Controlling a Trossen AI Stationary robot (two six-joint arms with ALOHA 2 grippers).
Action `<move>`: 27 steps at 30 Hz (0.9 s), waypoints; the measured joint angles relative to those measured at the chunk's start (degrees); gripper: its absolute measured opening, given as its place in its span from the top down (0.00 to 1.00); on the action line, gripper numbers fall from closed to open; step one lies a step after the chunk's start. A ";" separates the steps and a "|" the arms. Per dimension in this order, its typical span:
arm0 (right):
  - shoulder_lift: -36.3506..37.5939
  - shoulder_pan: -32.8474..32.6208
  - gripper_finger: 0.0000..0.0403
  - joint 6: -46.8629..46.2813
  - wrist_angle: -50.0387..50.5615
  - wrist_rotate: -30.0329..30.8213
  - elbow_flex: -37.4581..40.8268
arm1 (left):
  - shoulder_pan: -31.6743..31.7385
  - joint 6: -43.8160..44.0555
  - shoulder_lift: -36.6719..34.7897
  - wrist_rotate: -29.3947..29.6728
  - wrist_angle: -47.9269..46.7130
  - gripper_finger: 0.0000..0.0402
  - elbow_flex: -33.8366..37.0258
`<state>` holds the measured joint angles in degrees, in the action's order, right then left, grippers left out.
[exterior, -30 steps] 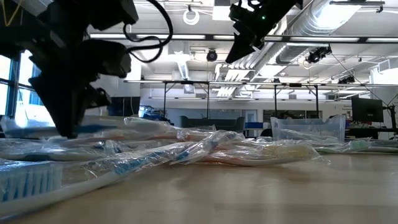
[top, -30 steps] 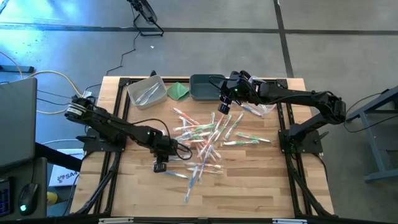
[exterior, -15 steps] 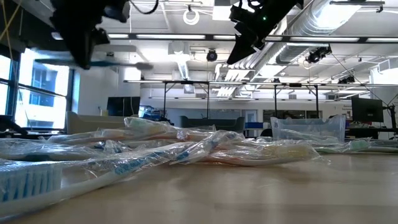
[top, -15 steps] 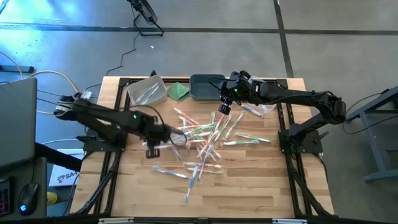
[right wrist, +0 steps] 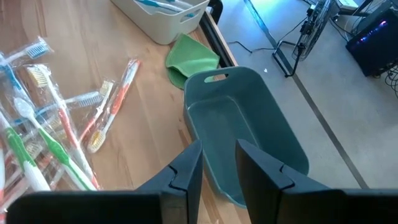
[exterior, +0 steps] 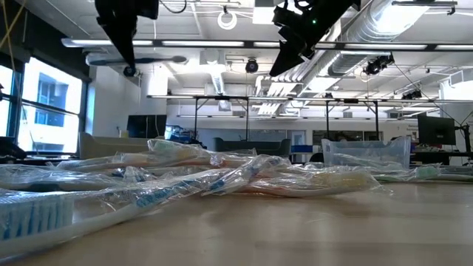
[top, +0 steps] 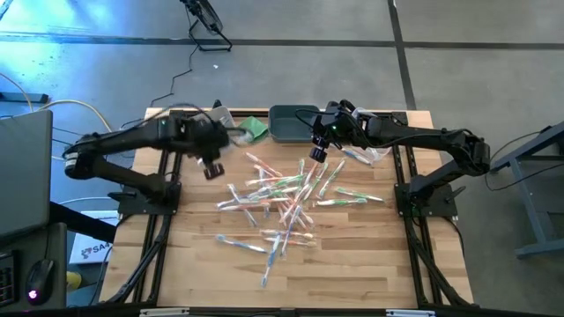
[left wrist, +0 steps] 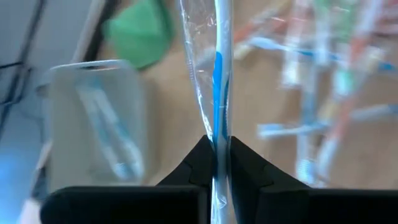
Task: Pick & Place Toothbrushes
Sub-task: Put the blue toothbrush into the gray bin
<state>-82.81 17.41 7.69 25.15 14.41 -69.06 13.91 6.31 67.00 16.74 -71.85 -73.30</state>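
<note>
High view first: wooden counter (top: 352, 264) with toothbrushes (top: 286, 198) scattered across its middle. At the back edge sit a grey bin (top: 289, 123), a clear bin (left wrist: 93, 124) and a green cloth (top: 256, 129). Left hand (top: 211, 165) hangs above the counter near the clear bin, pinching one wrapped blue toothbrush (left wrist: 217, 74) between narrow fingers. Right hand (right wrist: 217, 163) hovers just in front of the grey bin, fingers slightly apart, holding nothing.

Toothbrushes (top: 286, 198): clear-wrapped, blue, green and pink-orange parts, heaped crisscross mid-table. 1 blue-striped toothbrush (left wrist: 219, 81) is pinched in the left gripper (left wrist: 216, 152), lifted near the white bin (top: 208, 129), which holds a few.
</note>
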 joint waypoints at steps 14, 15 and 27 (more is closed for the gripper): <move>0.00 0.00 0.78 -5.69 -0.02 0.10 0.00 | 25.15 -4.79 0.35 7.81 14.21 0.94 3.37; 0.00 0.00 0.78 -6.21 -0.01 0.11 0.00 | 26.58 -4.98 0.37 7.04 15.57 0.94 4.55; 0.00 0.00 0.78 -7.07 1.13 0.15 0.00 | 35.79 -4.39 0.37 0.42 27.63 0.94 18.48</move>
<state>-82.81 17.41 0.62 26.28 14.57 -69.06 49.70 1.91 67.37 17.15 -44.22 -54.82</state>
